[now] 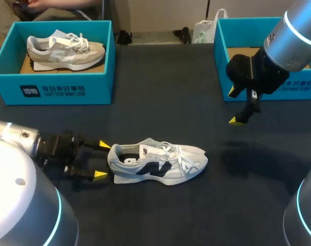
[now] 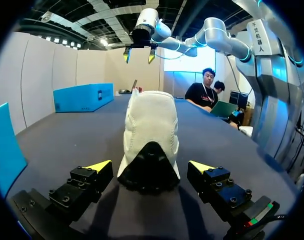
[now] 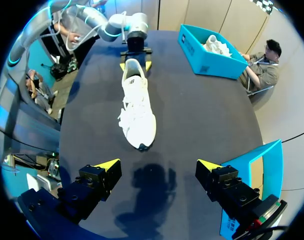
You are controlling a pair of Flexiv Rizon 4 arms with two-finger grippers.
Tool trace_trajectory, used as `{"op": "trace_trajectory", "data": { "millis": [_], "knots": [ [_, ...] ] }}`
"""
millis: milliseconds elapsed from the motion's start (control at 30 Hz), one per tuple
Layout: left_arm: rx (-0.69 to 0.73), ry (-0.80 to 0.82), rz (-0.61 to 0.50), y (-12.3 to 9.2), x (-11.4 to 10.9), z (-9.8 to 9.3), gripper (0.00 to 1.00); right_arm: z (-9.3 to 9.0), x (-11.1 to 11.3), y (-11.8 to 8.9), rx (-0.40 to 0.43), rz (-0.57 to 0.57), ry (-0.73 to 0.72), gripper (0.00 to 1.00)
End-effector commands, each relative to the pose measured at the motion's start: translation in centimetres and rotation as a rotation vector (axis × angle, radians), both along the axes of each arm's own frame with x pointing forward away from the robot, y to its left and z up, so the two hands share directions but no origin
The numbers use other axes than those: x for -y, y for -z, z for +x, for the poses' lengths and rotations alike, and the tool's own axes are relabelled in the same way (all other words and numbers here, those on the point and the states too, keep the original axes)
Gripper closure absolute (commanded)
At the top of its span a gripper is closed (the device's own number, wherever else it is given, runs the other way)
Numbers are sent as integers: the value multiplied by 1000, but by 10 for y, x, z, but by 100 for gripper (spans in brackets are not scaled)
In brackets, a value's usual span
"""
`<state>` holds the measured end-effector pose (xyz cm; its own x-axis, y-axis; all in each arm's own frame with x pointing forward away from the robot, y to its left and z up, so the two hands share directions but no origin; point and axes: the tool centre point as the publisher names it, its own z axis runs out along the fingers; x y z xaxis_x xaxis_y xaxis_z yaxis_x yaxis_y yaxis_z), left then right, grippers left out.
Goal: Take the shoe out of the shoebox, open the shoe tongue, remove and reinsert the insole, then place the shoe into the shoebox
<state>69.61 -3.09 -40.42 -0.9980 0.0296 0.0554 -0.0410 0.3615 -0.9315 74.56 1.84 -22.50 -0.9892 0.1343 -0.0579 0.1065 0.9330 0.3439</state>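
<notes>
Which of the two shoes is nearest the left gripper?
The white shoe with the dark side mark, on the table: its heel sits between the left gripper's open fingers. The grey shoe lies in the left shoebox.

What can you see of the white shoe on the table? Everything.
The white shoe is a mesh-looking sneaker with a dark side mark, a dark heel patch and white laces. It stands upright on its sole on the dark table, heel toward the left gripper, toe away from it. That gripper's open fingers flank the heel without touching; only the table touches it.
</notes>
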Motion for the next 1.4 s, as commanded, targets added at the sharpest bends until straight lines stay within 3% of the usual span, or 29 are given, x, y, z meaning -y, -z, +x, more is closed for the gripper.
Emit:
{"op": "trace_trajectory", "data": {
  "millis": [33, 500, 1167, 1200, 1300, 1367, 1400],
  "knots": [
    [-1, 0, 12, 1, 14, -6, 0, 0, -1, 1, 0, -2, 2, 0],
    [23, -1, 23, 8, 36, -8, 0, 0, -1, 1, 0, -2, 2, 0],
    [33, -36, 37, 19, 48, -3, 0, 0, -1, 1, 0, -2, 2, 0],
    [38, -33, 52, 20, 48, -3, 3, 0, -1, 1, 0, -2, 2, 0],
    [32, -38, 55, 22, 49, -3, 28, 0, -1, 1, 0, -2, 2, 0],
    [31, -38, 57, 22, 49, -3, 51, 0, -1, 1, 0, -2, 2, 0],
    [31, -37, 59, 22, 50, -3, 57, 0, -1, 1, 0, -2, 2, 0]
  ]
}}
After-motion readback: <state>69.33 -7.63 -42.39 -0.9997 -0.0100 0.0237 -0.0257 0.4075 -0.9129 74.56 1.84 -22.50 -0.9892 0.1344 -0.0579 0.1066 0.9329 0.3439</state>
